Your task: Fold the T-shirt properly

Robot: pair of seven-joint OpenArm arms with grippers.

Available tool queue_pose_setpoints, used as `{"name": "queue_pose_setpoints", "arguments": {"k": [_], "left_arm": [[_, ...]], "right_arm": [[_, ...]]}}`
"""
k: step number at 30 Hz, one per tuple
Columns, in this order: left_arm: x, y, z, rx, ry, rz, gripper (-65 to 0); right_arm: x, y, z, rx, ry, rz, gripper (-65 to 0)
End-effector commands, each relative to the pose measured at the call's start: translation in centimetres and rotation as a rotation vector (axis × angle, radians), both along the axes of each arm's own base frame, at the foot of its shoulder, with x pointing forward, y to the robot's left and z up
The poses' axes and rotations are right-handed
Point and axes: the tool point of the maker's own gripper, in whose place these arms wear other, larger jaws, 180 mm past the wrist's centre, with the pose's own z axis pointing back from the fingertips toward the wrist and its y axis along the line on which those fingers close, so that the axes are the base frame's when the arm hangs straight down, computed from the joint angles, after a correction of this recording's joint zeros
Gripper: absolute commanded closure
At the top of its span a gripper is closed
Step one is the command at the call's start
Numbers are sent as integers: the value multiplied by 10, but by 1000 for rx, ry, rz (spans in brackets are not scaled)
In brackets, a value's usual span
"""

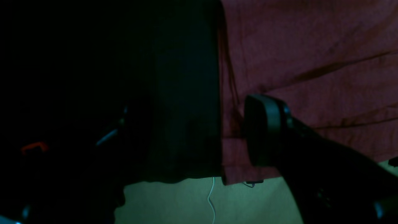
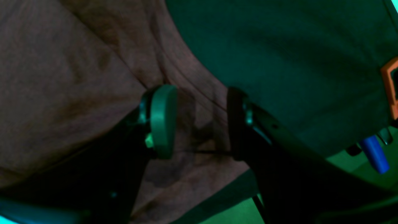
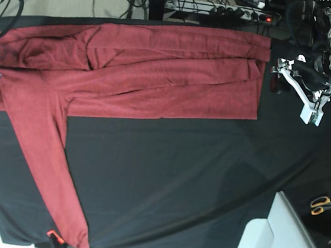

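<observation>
A: Item one? Location?
B: T-shirt point(image 3: 158, 79), brick-red thin knit, creased; lies along the far surface point(image 3: 177, 178), on matte black cloth.
A: Jaws?
B: Left gripper point(image 1: 236, 130) spread; right gripper point(image 2: 199, 123) spread astride a red fold.

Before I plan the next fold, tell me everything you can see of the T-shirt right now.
The T-shirt is plain brick-red, long-sleeved, thin soft knit with no print. It lies flat on the black cloth along the table's far side, body folded lengthwise into a band, creased. One sleeve trails diagonally toward the near edge, still unfolded. In the right wrist view the right tool stands open astride a wrinkled fold. The left tool sits just off the hem, gripping nothing.
</observation>
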Motion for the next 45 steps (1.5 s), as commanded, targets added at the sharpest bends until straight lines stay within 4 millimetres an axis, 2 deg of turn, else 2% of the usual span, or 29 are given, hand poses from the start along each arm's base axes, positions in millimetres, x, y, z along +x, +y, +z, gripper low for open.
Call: {"name": "queue_pose_setpoints", "arguments": {"k": [1, 3, 6, 8, 11, 12, 14, 19, 24, 29, 31, 38, 45], "left_arm": [[11, 3, 10, 6, -43, -2, -443], [13, 3, 11, 5, -46, -1, -443], [14, 3, 12, 5, -49, -1, -443], [15, 1, 11, 2, -50, -4, -443], [16, -1, 11, -2, -52, -7, -443], [18, -1, 12, -3, -58, -8, -443], [21, 0, 14, -2, -65, -3, -443], [22, 3, 15, 3, -68, 0, -443], [21, 3, 15, 6, -67, 0, -443], [22, 2, 15, 3, -69, 0, -443], [22, 2, 15, 3, -69, 0, -443], [20, 3, 13, 3, -60, 3, -443], [18, 3, 11, 3, -53, 3, -443]], "right_arm": [[14, -16, 21, -43, -60, -11, -248], [13, -31, 36, -60, -112, -69, -234], [25, -31, 59, -90, -189, -68, -213], [40, -22, 75, -108, -233, -7, -173], [69, 4, 84, -99, -280, 165, -9], [75, 8, 83, -87, -287, 186, 0], [84, 12, 78, -52, -287, 192, -17], [96, 15, 52, 38, -270, 156, -5], [103, 18, 41, 61, -288, 144, -5], [108, 13, 31, 92, -284, 116, -5], [106, 0, 30, 74, -294, 101, -5], [105, -15, 7, 107, -312, 26, -5], [104, -18, 1, 95, -350, -2, -5]]}}
